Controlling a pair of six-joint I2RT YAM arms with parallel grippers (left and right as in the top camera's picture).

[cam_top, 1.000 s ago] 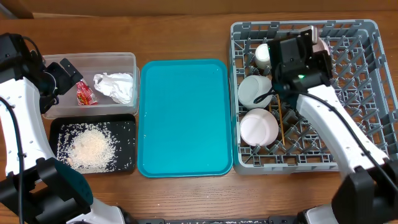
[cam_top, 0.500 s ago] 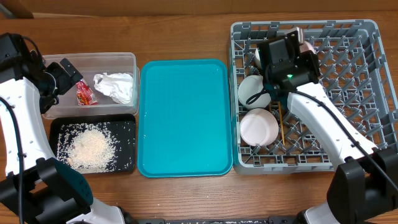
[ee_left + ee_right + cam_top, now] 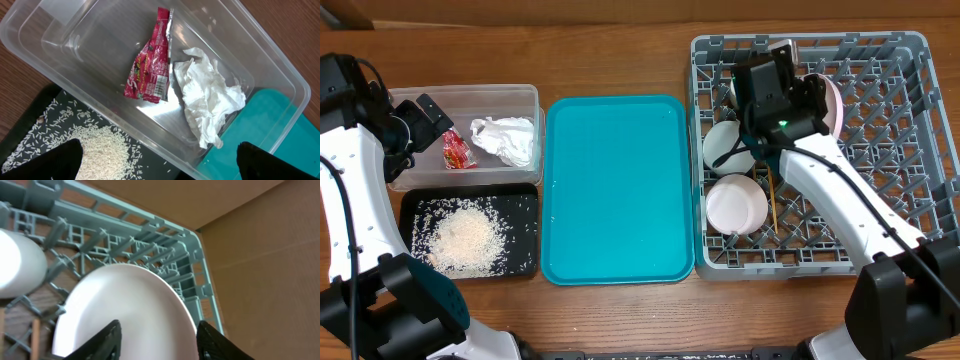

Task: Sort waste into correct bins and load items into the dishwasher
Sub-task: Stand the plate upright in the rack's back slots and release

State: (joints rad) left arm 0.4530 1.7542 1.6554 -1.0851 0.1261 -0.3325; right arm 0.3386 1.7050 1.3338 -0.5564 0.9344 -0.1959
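The pale pink plate (image 3: 831, 100) (image 3: 125, 305) stands on edge among the pegs at the back of the grey dishwasher rack (image 3: 910, 150) (image 3: 150, 235). My right gripper (image 3: 812, 90) (image 3: 160, 340) is open, its fingers either side of the plate's rim. Two whitish bowls (image 3: 730, 145) (image 3: 737, 203) and the chopsticks (image 3: 772, 195) lie in the rack's left side, and the cup (image 3: 742, 90) is partly hidden by my arm. My left gripper (image 3: 423, 122) (image 3: 155, 165) hangs open and empty over the clear tub (image 3: 470, 95) (image 3: 280, 65), which holds the red wrapper (image 3: 456, 151) (image 3: 150, 75) and the napkin (image 3: 505, 140) (image 3: 210, 100).
A black tray (image 3: 525, 200) in front of the tub holds rice grains (image 3: 468, 237) (image 3: 100, 150). The teal serving tray (image 3: 615, 190) (image 3: 260, 145) lies bare between the bins and the rack. Brown wooden tabletop surrounds everything.
My right gripper shifted left over the rack's back and its jaws opened off the plate, which now stands on edge. The left arm has not moved.
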